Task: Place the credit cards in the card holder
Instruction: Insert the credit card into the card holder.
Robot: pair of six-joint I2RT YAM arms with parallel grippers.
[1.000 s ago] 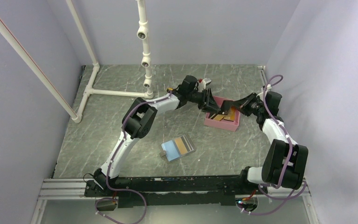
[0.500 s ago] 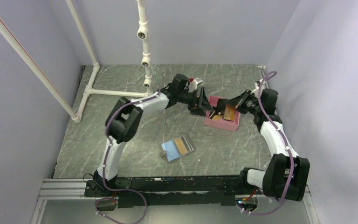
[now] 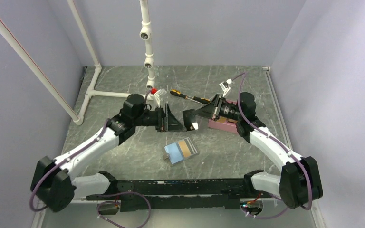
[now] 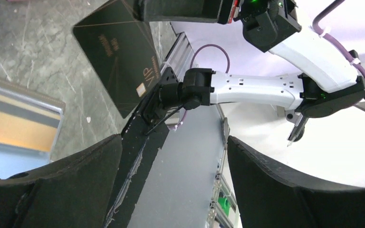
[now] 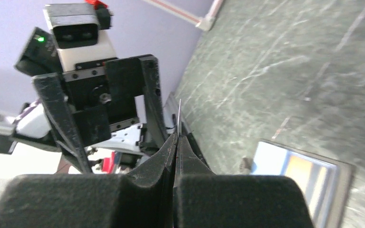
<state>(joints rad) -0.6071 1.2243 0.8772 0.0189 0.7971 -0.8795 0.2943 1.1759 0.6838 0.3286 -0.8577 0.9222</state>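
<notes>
The right claw [image 3: 200,112] has its jaws pressed flat together on one edge of a black rectangular plastic credit card [image 3: 190,118]. The card is held clear of the grey marbled table [image 3: 228,152] and projects from the fingertips toward the left claw [image 3: 171,119]. The left claw's jaws are spread wide with nothing between them; it faces the card's free end at close range without gripping it.

A small flat grey folding card holder [image 3: 180,151] lies open on the table, below both claws on their near side. It is light blue inside, with one tan card [image 3: 187,147] in its pocket.

A pink rectangular tray [image 3: 221,126] sits behind the right claw, largely hidden by that arm. A yellow-and-black-handled screwdriver [image 3: 186,96] lies beyond both claws.
</notes>
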